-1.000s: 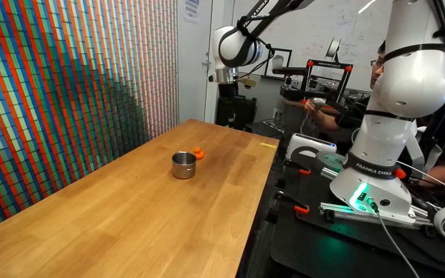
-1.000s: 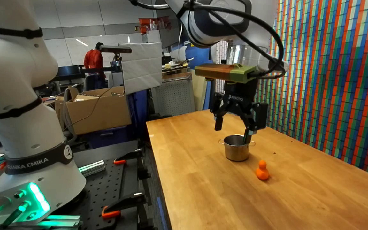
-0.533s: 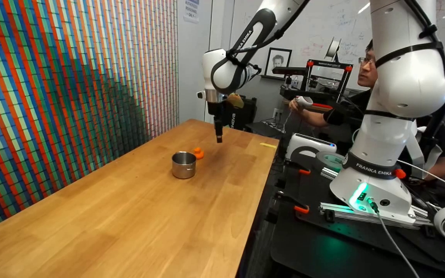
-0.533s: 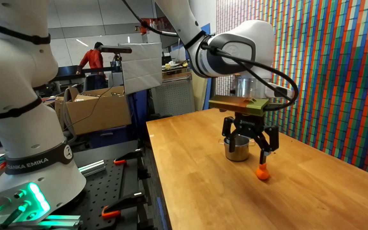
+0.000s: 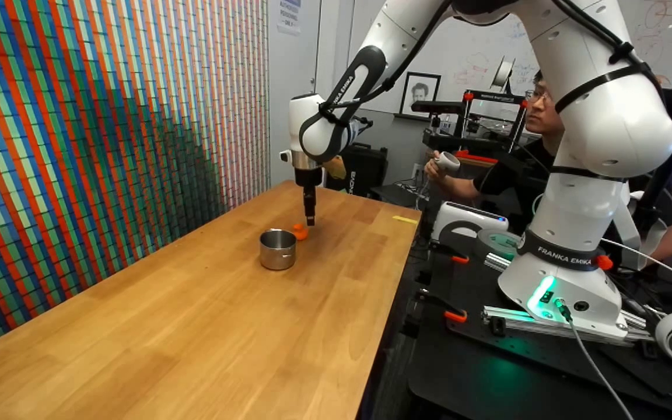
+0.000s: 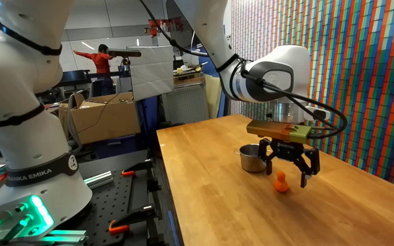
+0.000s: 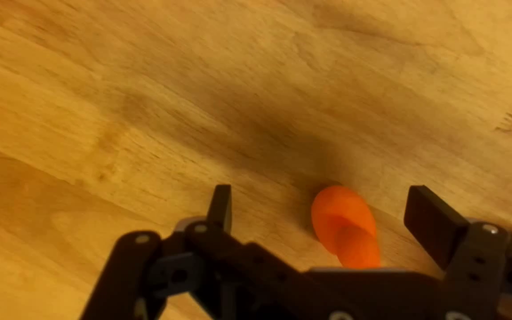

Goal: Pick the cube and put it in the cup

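The small bright orange object [image 5: 300, 232] is rounded and duck-like, not a cube. It stands upright on the table in both exterior views [image 6: 280, 184]. In the wrist view the orange object [image 7: 342, 213] lies between my fingers, its upper end partly hidden by the gripper body. The grey metal cup [image 5: 277, 256] stands upright close to it and also shows in an exterior view [image 6: 252, 163], its edge partly behind a finger; it is out of the wrist view. My gripper [image 6: 286, 179] is open and empty, just above and around the orange object, also seen from the wrist [image 7: 318, 191].
The wooden table [image 5: 196, 326] borders a colourful patterned wall [image 5: 79, 116]. A yellow strip [image 5: 404, 220] lies near the table's edge. The robot's black mounting table [image 5: 458, 361] with orange-tipped clamps [image 6: 135, 218] stands beside it. A person [image 5: 543, 116] sits behind the arm.
My gripper has come down and moved from nearer my base to over the orange object, staying open. The orange object and the cup have not moved.
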Robot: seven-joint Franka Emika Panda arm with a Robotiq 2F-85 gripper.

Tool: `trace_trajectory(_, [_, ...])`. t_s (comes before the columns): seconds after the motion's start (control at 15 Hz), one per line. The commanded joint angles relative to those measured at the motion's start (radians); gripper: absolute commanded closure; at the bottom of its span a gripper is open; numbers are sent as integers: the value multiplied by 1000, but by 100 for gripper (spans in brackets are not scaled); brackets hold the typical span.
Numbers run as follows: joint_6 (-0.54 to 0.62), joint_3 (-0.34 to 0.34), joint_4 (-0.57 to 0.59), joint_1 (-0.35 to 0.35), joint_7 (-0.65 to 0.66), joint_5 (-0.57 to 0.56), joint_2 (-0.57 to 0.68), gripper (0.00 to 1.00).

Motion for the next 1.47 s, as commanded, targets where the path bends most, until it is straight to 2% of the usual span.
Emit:
trace_trajectory(0.0, [-9,44,115,-34,-8,-1,109,0])
trace_trajectory(0.07, [-12,53,126,-39,-11,3,124,0])
trace_trajectory(0.13, [-8,65,133,-44,-15,7,132,25])
trace_trajectory(0.2, [-7,78,137,-54,-20,14,140,25])
trace_trajectory(0.47, [-25,100,152,-61,-11,13,130,58])
trace_trajectory(0.73, [-55,110,153,-68,-8,28,82,85])
trace_trajectory(0.8, [-75,120,149,-78,-13,44,70,82])
trace_trajectory(1.0, [-162,152,146,-108,-13,122,37,82])
trace_trajectory(1.2, [-294,228,159,-168,-39,296,-30,82])
trace_trajectory(1.4, [-311,254,152,-177,-36,434,-80,82])
